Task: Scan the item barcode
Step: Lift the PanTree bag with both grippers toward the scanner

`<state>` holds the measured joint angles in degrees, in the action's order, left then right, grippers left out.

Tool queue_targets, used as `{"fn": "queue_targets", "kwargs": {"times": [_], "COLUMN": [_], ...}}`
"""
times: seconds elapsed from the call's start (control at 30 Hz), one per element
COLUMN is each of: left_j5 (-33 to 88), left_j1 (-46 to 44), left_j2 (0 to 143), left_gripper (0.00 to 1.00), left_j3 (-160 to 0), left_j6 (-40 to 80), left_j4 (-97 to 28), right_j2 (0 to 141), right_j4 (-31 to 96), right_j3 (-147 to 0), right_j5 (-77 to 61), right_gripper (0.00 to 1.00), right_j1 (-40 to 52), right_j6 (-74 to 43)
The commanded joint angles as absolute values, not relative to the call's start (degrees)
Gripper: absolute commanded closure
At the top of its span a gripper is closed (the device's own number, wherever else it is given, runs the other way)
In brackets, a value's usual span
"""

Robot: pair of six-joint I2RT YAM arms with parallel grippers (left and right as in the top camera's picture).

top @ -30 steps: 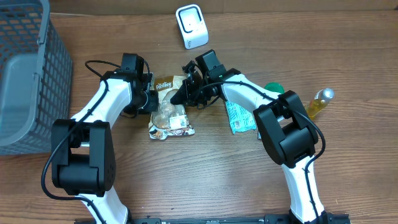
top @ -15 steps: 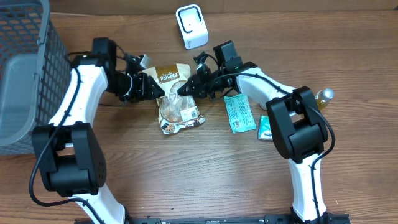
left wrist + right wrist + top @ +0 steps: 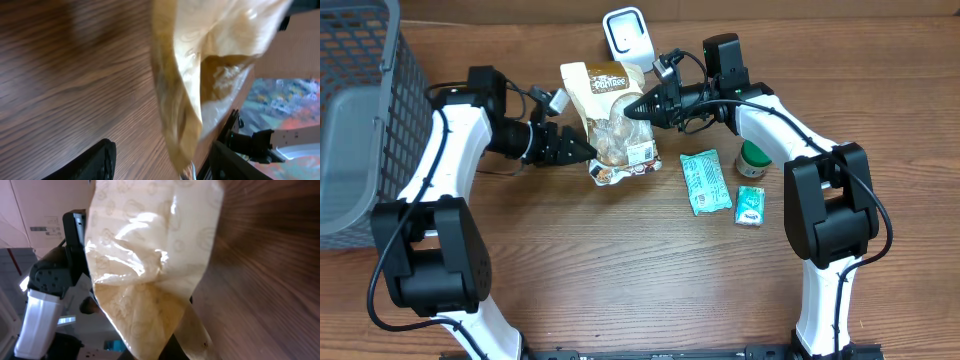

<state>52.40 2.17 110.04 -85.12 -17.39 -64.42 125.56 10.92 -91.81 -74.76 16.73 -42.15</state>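
Snack pouch [image 3: 610, 115]: crinkled glossy film, brown header, clear window showing pale lumpy pieces inside. It hangs between the arms, its top just beside the rounded white scanner [image 3: 627, 38]. Right tool [image 3: 640, 105] is pinched tight on its right edge. Left tool [image 3: 582, 152] stands parted, gripping nothing, near the lower corner. Wood-grain table [image 3: 620, 280]. Grey lattice basket [image 3: 360, 120]: contents indiscernible.

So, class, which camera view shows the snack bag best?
The overhead view: the whole snack bag shows there, with its printed label and outline. The left and right wrist views catch only blurred close-ups of its crinkled film.
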Motion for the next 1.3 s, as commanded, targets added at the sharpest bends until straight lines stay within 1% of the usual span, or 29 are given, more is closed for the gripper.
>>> {"fn": "queue_targets", "kwargs": {"times": [0.0,0.13,0.2,0.3,0.37,0.4,0.47,0.53,0.6,0.63,0.67,0.7,0.77,0.8,0.9,1.0,1.03,1.07,1.1,1.17,1.23,1.27], "left_j5": [56.95,64.51,64.36,64.1,64.07,64.1,64.1,64.12,64.12,64.12,64.1,64.1,64.1,64.12,64.12,64.1,64.07,64.07,63.96,63.96,63.94,63.94], "left_j1": [0.32,0.23,0.23,0.16,0.16,0.16,0.16,0.16,0.16,0.16,0.16,0.19,0.19,0.19,0.16,0.19,0.19,0.16,0.19,0.19,0.19,0.19], "left_j2": [109.86,109.86,109.86,109.86,109.86,109.86,109.86,109.86,109.86,109.86,109.86,109.86,109.86,109.86,109.86,109.86,109.86,109.86,109.86,109.86,109.86,109.86], "left_gripper": [0.37,0.36,0.36,0.4,0.48,0.57,0.71,0.8,0.86,0.89,0.9,0.92,0.95,0.96,0.96,0.96,0.96,0.96,0.95,0.95,0.95,0.95], "left_j3": [-86.08,-86.08,-86.08,-86.08,-86.08,-86.08,-86.08,-86.08,-86.08,-86.08,-86.08,-86.08,-86.08,-86.08,-86.08,-86.08,-86.08,-86.08,-86.08,-86.08,-86.08,-86.08], "left_j6": [-20.67,-23.2,-23.18,-23.18,-23.18,-23.18,-23.16,-23.16,-23.16,-23.16,-23.18,-23.18,-23.22,-23.46,-27.0,-30.37,-31.59,-32.27,-32.38,-32.4,-32.73,-33.12], "left_j4": [-64.49,-64.18,-63.48,-63.42,-63.42,-63.42,-63.46,-63.61,-63.9,-64.16,-64.58,-64.97,-66.35,-67.09,-70.41,-73.41,-74.63,-75.26,-75.42,-75.18,-74.98,-74.91], "right_j2": [122.98,122.98,122.98,122.96,122.93,122.93,122.93,122.93,122.93,122.93,122.93,122.93,122.93,122.93,122.96,122.96,122.96,122.96,122.96,122.96,122.96,122.96], "right_j4": [9.43,9.5,9.47,9.45,9.41,9.23,8.84,7.94,6.76,6.17,5.5,4.69,3.29,3.03,3.25,3.27,3.29,3.31,3.31,5.61,8.67,11.97], "right_j3": [-92.01,-92.01,-92.01,-92.01,-92.01,-92.01,-92.01,-92.01,-92.01,-91.98,-91.98,-91.98,-91.98,-91.98,-91.98,-91.98,-91.96,-91.94,-91.94,-91.88,-91.88,-91.88], "right_j5": [-77.23,-77.32,-78.02,-78.81,-78.96,-78.98,-78.96,-78.96,-78.96,-78.94,-78.89,-78.52,-77.76,-77.43,-77.01,-77.06,-77.28,-77.6,-78.19,-80.71,-80.64,-80.47], "right_gripper": [0.96,0.96,0.96,0.96,0.96,0.96,0.92,0.87,0.73,0.63,0.49,0.39,0.28,0.26,0.25,0.27,0.3,0.39,0.42,0.45,0.46,0.46], "right_j1": [17.69,17.96,18.13,18.44,18.63,18.7,18.68,18.68,18.68,18.68,18.57,18.37,17.78,17.52,16.56,16.38,16.38,16.4,16.6,17.47,17.93,18.17], "right_j6": [-47.99,-48.27,-48.47,-48.49,-48.49,-48.47,-48.45,-48.42,-48.16,-47.92,-47.72,-47.68,-44.51,-42.89,-38.0,-37.74,-37.6,-37.58,-37.54,-33.95,-30.74,-26.28]}}
